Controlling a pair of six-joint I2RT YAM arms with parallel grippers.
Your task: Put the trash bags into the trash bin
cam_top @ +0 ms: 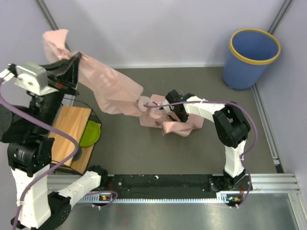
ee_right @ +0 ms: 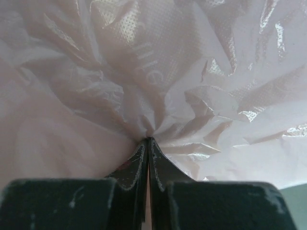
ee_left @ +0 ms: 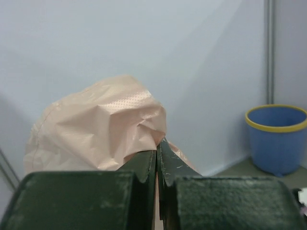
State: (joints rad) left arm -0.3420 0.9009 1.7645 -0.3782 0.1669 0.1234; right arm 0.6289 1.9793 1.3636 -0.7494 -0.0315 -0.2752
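My left gripper is raised high at the far left and shut on a pale pink trash bag. The bag hangs stretched from the jaws down toward the table's middle. In the left wrist view the gripper pinches the pink film. My right gripper is low at the middle of the table, shut on a crumpled pink trash bag lying there. The right wrist view shows its gripper pinching gathered plastic with faint white lettering. The blue trash bin with a yellow rim stands upright at the far right corner.
A wooden board and a small green bowl sit at the left edge beside the left arm. Pale walls close the back and right sides. A black rail runs along the near edge. The bin also shows in the left wrist view.
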